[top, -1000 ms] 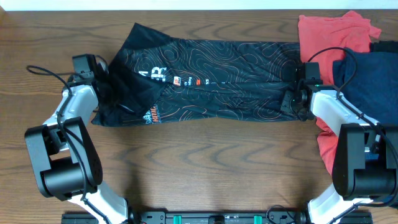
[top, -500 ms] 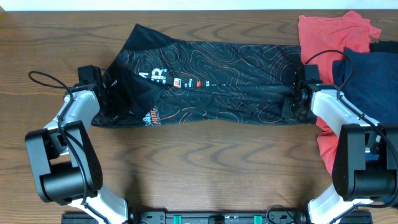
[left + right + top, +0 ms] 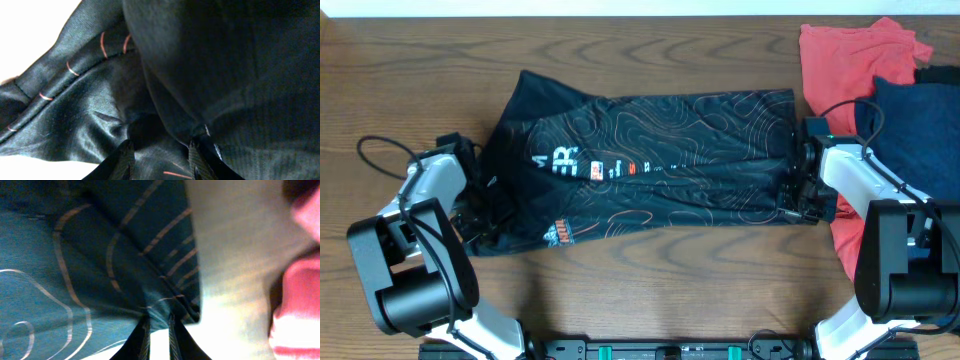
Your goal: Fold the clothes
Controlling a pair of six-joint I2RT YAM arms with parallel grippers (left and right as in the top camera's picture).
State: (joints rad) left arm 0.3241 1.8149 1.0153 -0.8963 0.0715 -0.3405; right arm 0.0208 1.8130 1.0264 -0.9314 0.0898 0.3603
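The black jersey [image 3: 660,170] lies stretched sideways across the middle of the table [image 3: 650,290], its right end just beside the coral-red shirt [image 3: 850,45] and the navy garment [image 3: 920,120]. Only the right arm has hold of one end of it. The left gripper [image 3: 480,205] sits at the left end, and its wrist view shows the fingers [image 3: 122,160] partly apart with the dark cloth lying beneath them, not gripped. The right gripper [image 3: 798,192] is at the right end, its fingers [image 3: 144,337] nearly closed and pinching a thin edge of patterned fabric.

The step in hand looks like a lengthwise fold, with the held edge drawn toward the near side (the cloth already appears doubled along its length). The next move probably calls for laying that edge down flat under even tension, then releasing the right end without the right gripper catching the red shirt.
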